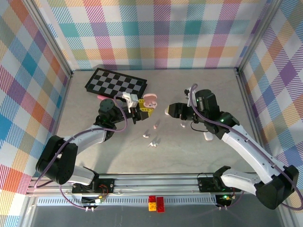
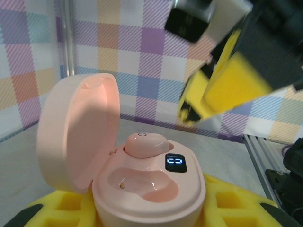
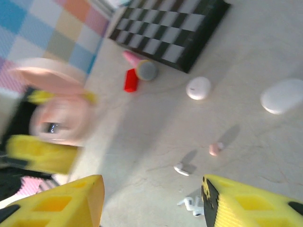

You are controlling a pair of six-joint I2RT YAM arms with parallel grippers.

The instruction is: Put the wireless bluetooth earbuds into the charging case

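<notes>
The left fingers [image 2: 236,205] are blocky yellow plastic with square recesses. They are clamped on the base of a pink case [image 2: 151,189], one at each side. The case is smooth, matte and pebble-round. Its lid is hinged open and stands upright on the left in the left wrist view. A small lit display [image 2: 175,163] sits on the base. The case has two sockets. The far one holds one pink bud [image 2: 144,144], a glossy rounded lump with its long axis across the case and its domed back upward. The near socket [image 2: 142,182] is bare.

The right fingers [image 3: 61,203], of the same yellow, stand wide apart with nothing between them above the pale, faintly mottled tabletop [image 3: 246,52]. In the top view they are just right of the held case.

Several loose buds lie on the tabletop. Among them are a pink one [image 3: 215,149], a white one [image 3: 180,169] on its side with its long axis roughly across the right wrist view, and a second white one [image 3: 191,204] too blurred to tell which way it points.

Farther off are two shut white cases, a round case [image 3: 199,88] and an oval case [image 3: 284,96]. A red block [image 3: 130,80] lies just beside a pink cylinder [image 3: 139,66], near a black-and-white checkered board [image 3: 175,28].
</notes>
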